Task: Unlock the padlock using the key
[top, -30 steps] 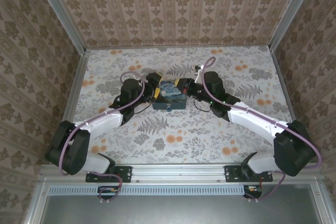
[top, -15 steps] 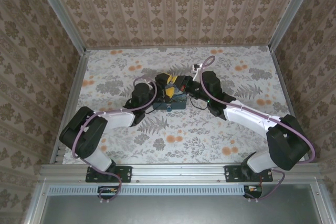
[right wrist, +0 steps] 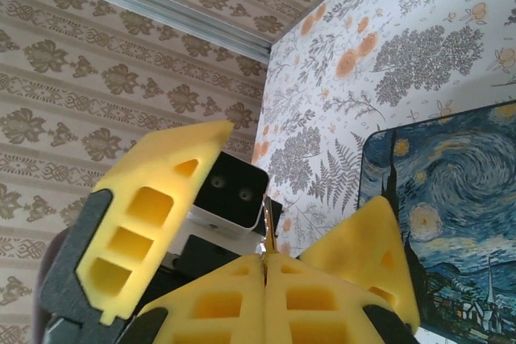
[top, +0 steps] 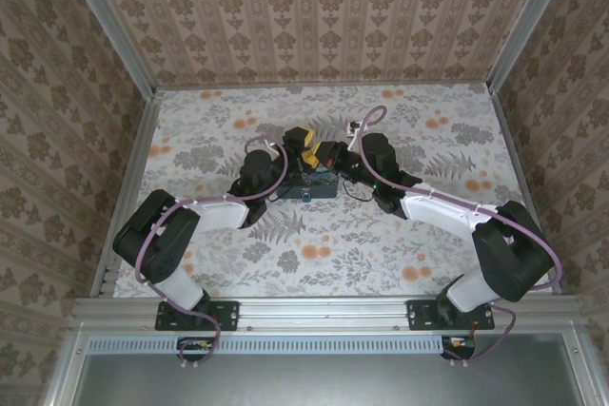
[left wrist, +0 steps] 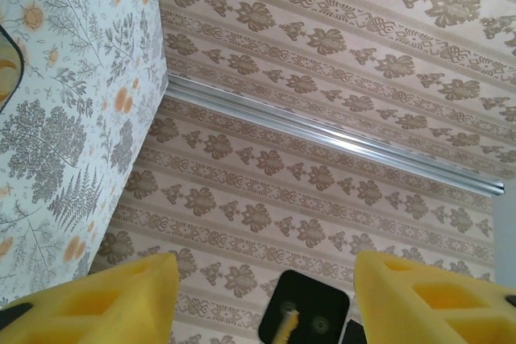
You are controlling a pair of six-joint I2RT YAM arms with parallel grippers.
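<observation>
Top external, biggest thing first: what's on the tabletop [top: 190, 130]?

Both my arms reach in to its middle and meet over the painted tin [top: 314, 187]. The left gripper [top: 303, 139] is at the tin's far edge. The right gripper [top: 329, 154] is just beside it, over the far right corner.

Is either one holding anything?

In the left wrist view the left jaws are spread wide. Between them I see wall and a black camera housing [left wrist: 302, 317], nothing gripped. In the right wrist view my right pads are pressed together, and a thin metal sliver pokes out of their seam. I take that to be the key [right wrist: 268, 241]. The left fingers [right wrist: 153, 207] stand on either side of it, apart from it.

And the padlock?

I believe the padlock [top: 307, 195] is the small speck on the tin's near face, but it's too small for me to be sure.

So which step are we on?

I'd say the key is in hand but nowhere near the lock. The grippers sit face to face at the far edge, which looks like squaring up or passing the key across.

And next?

I'd carry the key round to the near face and line its tip up with the keyhole. The free gripper should steady the lock, since something that small would likely swing away.
</observation>
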